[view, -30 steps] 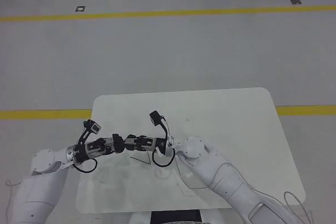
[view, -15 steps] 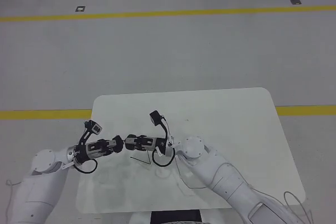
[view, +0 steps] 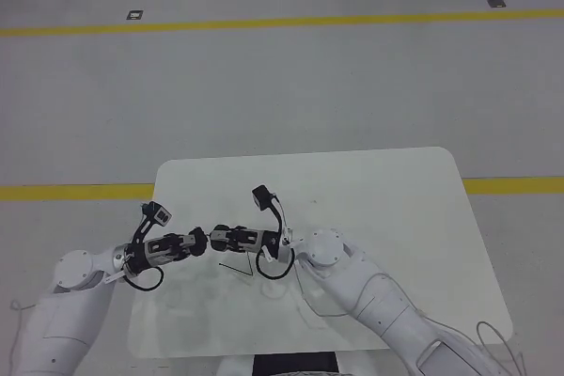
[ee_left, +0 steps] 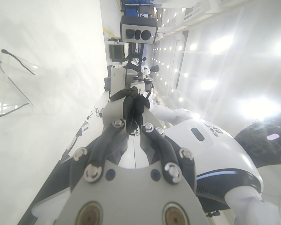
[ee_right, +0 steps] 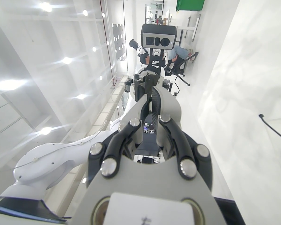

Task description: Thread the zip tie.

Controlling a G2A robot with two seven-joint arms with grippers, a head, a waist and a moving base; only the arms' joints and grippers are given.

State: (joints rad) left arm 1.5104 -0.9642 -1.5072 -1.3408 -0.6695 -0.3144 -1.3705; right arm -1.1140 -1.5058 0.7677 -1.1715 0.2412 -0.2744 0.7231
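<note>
My two grippers meet tip to tip above the near left part of the white table point(view: 376, 188). The left gripper point(view: 199, 241) comes in from the left and the right gripper point(view: 216, 239) from the right. In the left wrist view the left gripper point(ee_left: 130, 99) is shut, with a small black loop of the zip tie point(ee_left: 131, 91) at its tips against the other arm's fingers. In the right wrist view the right gripper point(ee_right: 152, 87) is shut too, a thin black strip pinched between its fingers. How the tie's ends sit is hidden by the fingertips.
A loose black zip tie point(view: 234, 268) lies on the table just nearer than the grippers, with more zip ties point(ee_left: 16, 60) on a clear plastic sheet point(ee_left: 4, 87). One tie's head point(ee_right: 261, 116) shows beside the right gripper. The far and right parts of the table are bare.
Since a second ago the left gripper has closed from about half open to shut, without moving sideways. Over the last half second nothing visibly moved.
</note>
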